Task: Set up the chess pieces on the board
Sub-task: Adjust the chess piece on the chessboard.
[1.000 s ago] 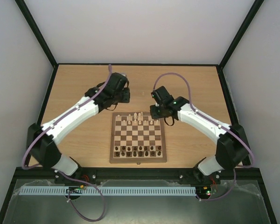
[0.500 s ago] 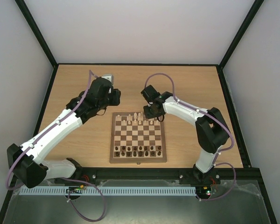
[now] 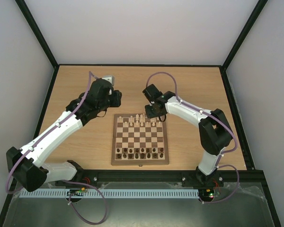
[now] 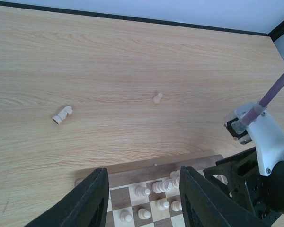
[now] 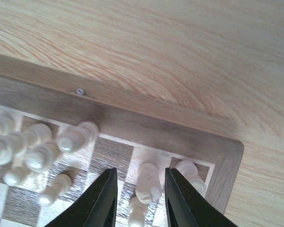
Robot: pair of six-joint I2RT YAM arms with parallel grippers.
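The board (image 3: pixel 140 140) lies mid-table, with cream chess pieces (image 3: pixel 140 121) on its far rows and dark ones (image 3: pixel 139 152) on its near rows. My right gripper (image 5: pixel 141 172) hangs over the far right corner, open, its fingers astride a standing cream piece (image 5: pixel 149 182) without touching it. Another cream piece (image 5: pixel 191 174) stands in the corner square. Just beyond the board's far left edge my left gripper (image 4: pixel 143 170) is open and holds nothing. Two loose cream pieces rest on the table past it: one lying on its side (image 4: pixel 62 115), and a small one (image 4: pixel 157 98).
The right arm (image 4: pixel 262 161) sits close on the left gripper's right side. Bare light-wood tabletop (image 3: pixel 199 85) stretches behind the board to the black-edged back wall. Both arm bases stand at the near edge.
The right gripper slid left along the board's far edge and its jaws parted around the cream piece. The left arm swung left and away from the board's corner.
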